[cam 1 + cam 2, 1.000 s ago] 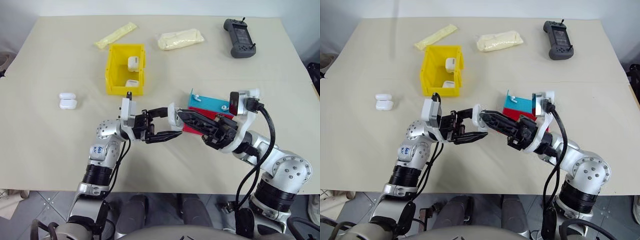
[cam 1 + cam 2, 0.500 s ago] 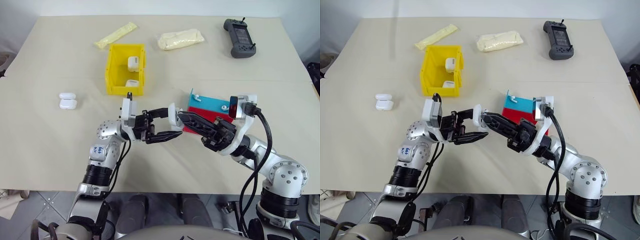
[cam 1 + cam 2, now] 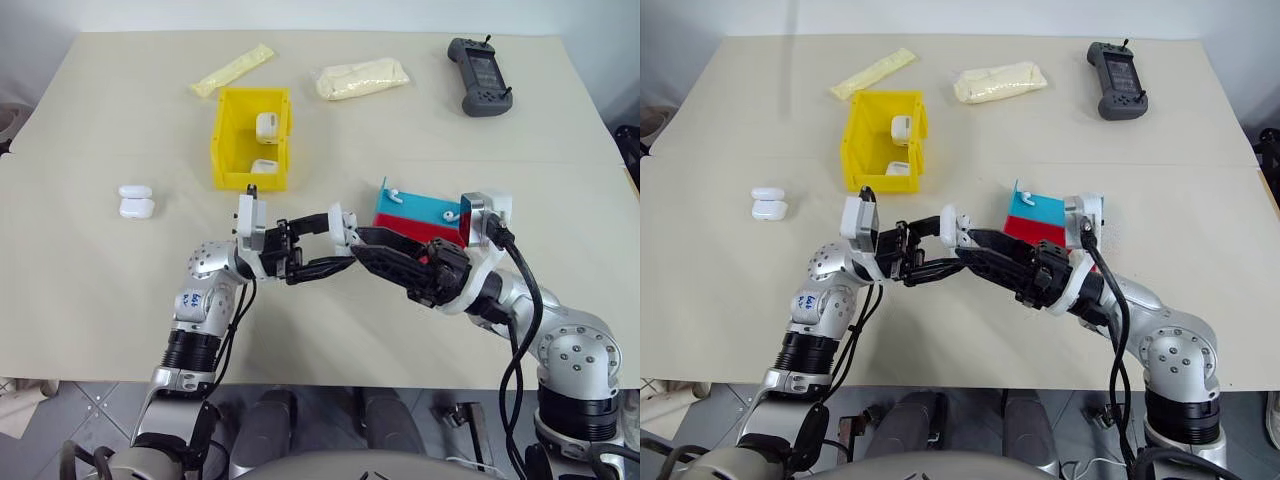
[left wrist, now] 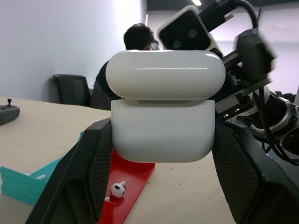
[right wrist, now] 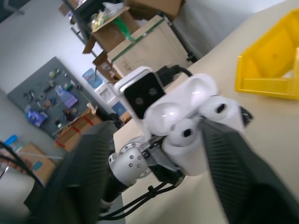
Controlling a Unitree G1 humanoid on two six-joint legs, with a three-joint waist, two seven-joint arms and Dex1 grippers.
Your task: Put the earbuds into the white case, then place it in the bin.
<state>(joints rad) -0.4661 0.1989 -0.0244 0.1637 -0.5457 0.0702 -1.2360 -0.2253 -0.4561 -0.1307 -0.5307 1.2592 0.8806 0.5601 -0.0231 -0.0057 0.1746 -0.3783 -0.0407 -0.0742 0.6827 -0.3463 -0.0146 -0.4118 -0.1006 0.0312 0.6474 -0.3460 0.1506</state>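
We find the left gripper (image 3: 338, 243) clamping the white case (image 4: 162, 112), lid apparently ajar; the right gripper (image 3: 372, 245) stands spread beside it.

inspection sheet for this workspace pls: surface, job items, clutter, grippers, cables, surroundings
Surface: beige table.
Job's things: white case, lid ajar, in left gripper; yellow bin holds two cases; one more case on table; earbuds on red-and-blue tray.
Clutter: two pale yellow packets, grey handheld controller.
Grippers: left shut on case; right gripper open at the case.
Cables: black cable along right arm.
Surroundings: person and chair behind.
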